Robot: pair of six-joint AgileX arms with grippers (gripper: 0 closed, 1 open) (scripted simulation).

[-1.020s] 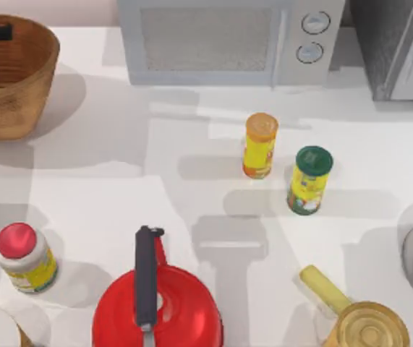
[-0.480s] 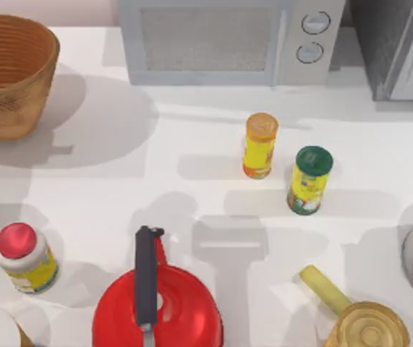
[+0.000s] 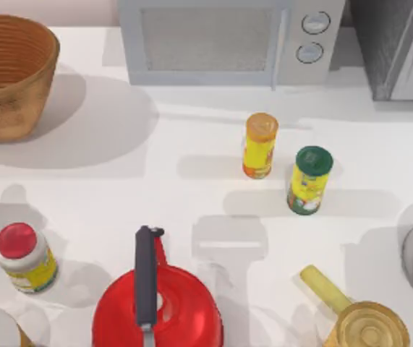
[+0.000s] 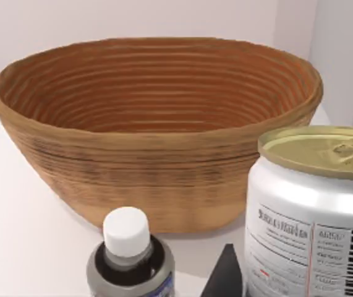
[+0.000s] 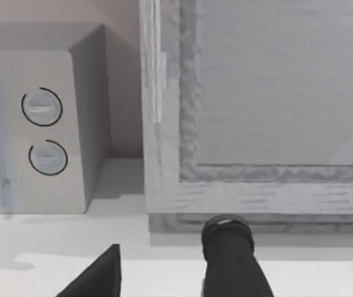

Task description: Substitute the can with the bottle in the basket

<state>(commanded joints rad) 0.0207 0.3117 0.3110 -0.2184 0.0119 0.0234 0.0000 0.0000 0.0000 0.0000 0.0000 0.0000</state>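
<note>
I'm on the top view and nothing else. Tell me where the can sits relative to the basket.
Observer: From the left wrist view, the can is upright outside the basket, in front of its wall.
Operator: Now give me the bottle.
Observer: The bottle stands beside the can with a white cap on. It is also outside the basket.
Operator: Report the right arm.
Observer: The right gripper is facing the grey cabinet to the right of the microwave. Its jaws are apart with nothing between them.
</note>
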